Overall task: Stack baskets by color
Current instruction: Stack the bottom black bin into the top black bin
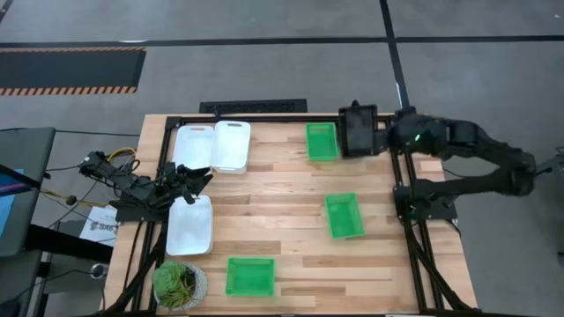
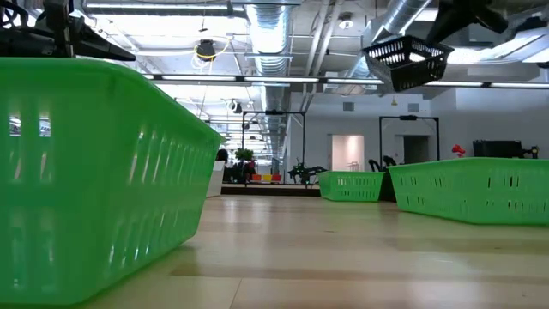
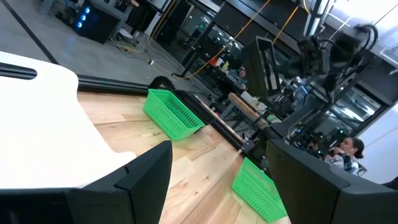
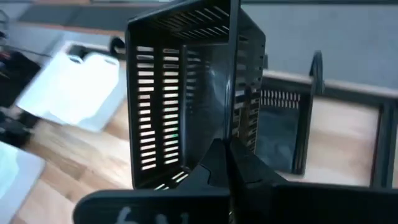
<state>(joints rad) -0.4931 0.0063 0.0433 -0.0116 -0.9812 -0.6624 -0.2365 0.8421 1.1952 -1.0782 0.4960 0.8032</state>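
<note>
Three green baskets (image 1: 322, 141) (image 1: 344, 216) (image 1: 250, 276) sit apart on the wooden table (image 1: 282, 202). Two white baskets (image 1: 213, 145) stand side by side at the far left, and a third (image 1: 189, 224) lies nearer. One black basket (image 1: 359, 130) hangs high over the table's far right corner, with my right gripper (image 4: 229, 158) shut on it. Below it another black basket (image 4: 280, 134) rests on the table. My left gripper (image 3: 224, 186) waits open at the table's left edge, beside the near white basket (image 3: 37, 124). My right gripper pinches the rim of one side wall (image 4: 235, 134) of the black basket, one finger inside the hollow and one outside. The fingers come slanting down from the table's right side. The basket (image 2: 407, 60) is lifted clear and tilted, its open side turned upward.
A round potted plant (image 1: 179, 284) stands at the near left corner. A dark metal frame (image 1: 264, 116) runs along the table's far and side edges. Bare wood lies in the table's middle. A person (image 3: 348, 149) sits beyond the table.
</note>
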